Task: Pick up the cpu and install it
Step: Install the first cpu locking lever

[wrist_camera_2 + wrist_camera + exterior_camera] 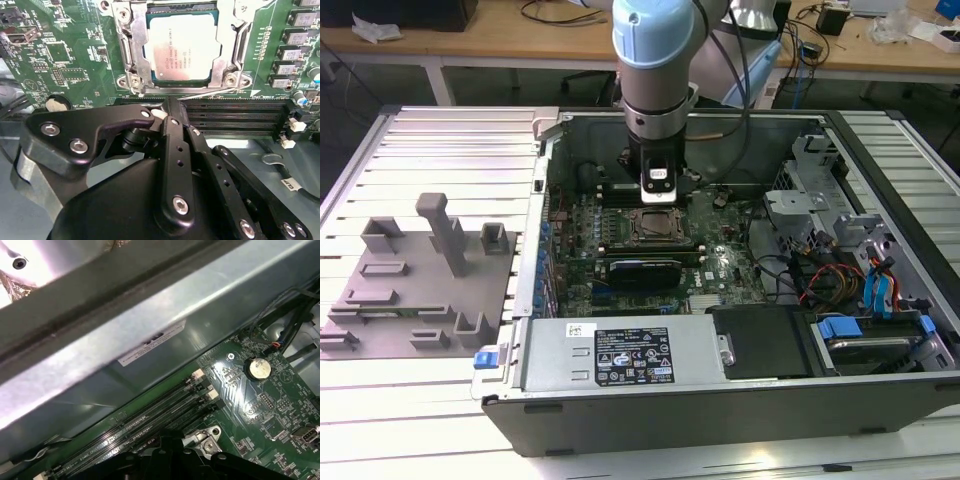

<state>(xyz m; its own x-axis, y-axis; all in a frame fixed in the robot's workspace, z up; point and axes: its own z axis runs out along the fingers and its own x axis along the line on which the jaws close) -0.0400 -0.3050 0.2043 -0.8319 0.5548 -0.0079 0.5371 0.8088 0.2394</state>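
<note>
Cpu [182,47], seated in socket [127,45], is judged light, stiff, slick-topped, fragile beneath, best taken by opposite edges; gripper [171,106] jaws are shut on nothing.

You're looking at a cpu [182,47] with a pale, satin metal top, ringed by the bare, shiny metal of the socket frame [127,50] on a glossy green circuit board [65,55]. Your gripper [171,107] is matt black with bright screw heads. The tray [410,290] looks like dull grey plastic, and the tabletop [450,135] is ribbed pale metal.
</note>
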